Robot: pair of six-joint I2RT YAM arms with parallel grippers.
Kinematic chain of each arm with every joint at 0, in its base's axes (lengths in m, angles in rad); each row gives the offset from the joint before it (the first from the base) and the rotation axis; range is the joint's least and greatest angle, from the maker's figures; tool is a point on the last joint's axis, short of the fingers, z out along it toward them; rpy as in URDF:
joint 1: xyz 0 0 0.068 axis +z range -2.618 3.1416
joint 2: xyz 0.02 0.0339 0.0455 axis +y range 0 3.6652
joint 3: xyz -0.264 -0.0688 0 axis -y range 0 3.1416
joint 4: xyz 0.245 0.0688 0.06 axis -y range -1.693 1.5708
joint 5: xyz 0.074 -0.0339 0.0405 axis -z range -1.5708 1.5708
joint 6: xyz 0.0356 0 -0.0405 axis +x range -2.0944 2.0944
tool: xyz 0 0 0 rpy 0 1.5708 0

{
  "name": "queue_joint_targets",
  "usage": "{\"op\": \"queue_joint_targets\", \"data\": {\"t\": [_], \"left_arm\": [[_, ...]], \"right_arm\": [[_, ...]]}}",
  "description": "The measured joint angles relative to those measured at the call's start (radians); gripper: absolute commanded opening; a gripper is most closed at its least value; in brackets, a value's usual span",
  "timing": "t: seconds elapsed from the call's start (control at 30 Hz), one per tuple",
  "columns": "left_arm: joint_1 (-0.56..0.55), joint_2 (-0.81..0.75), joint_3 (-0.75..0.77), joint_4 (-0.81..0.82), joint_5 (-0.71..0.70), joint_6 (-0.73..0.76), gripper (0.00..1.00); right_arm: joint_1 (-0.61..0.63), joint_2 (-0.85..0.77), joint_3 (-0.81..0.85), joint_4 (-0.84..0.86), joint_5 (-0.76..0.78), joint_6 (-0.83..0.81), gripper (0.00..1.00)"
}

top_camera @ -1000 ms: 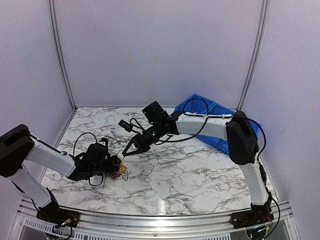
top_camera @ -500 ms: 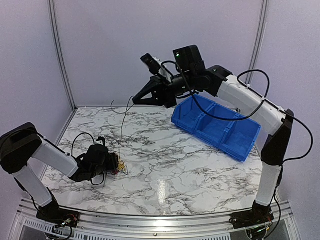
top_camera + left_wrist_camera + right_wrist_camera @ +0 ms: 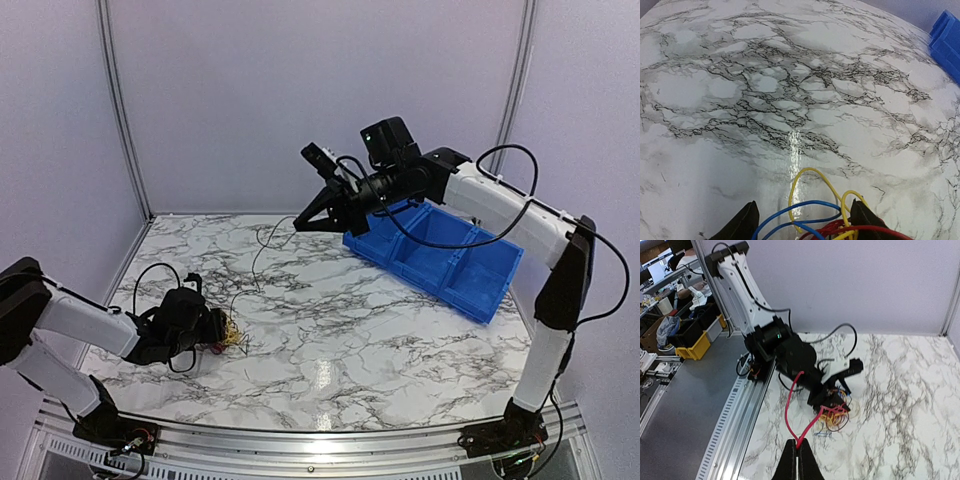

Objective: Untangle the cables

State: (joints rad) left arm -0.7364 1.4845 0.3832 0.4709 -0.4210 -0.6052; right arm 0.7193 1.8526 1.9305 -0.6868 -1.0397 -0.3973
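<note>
Red cable (image 3: pixel 788 405): pinched at a bend in clenched jaws of right gripper (image 3: pixel 796 452), raised; one end looks free, other end in tangle (image 3: pixel 835 415). Left gripper (image 3: pixel 805 225) jaws straddle tangle on table (image 3: pixel 790 75), clamping unclear. Blue, yellow unsorted.

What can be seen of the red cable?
The red cable is a thin, flexible wire. The right gripper, high above the table, pinches it at a bend in shut jaws. One end looks free; the other runs down into the tangle between the left gripper's jaws.
</note>
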Motion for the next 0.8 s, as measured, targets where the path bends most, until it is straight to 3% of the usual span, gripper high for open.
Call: {"op": "queue_joint_targets", "data": {"t": [0.4, 0.67, 0.8], "left_arm": [[0.005, -0.283, 0.081, -0.24, 0.023, 0.137, 0.7], [-0.044, -0.262, 0.169, -0.238, 0.311, 0.274, 0.7], [-0.093, -0.184, 0.223, -0.236, 0.319, 0.339, 0.71]], "right_arm": [[-0.022, -0.111, -0.388, -0.011, 0.227, -0.13, 0.0], [-0.02, -0.125, -0.407, -0.019, 0.296, -0.169, 0.0], [-0.016, -0.125, -0.377, -0.037, 0.298, -0.177, 0.0]]}}
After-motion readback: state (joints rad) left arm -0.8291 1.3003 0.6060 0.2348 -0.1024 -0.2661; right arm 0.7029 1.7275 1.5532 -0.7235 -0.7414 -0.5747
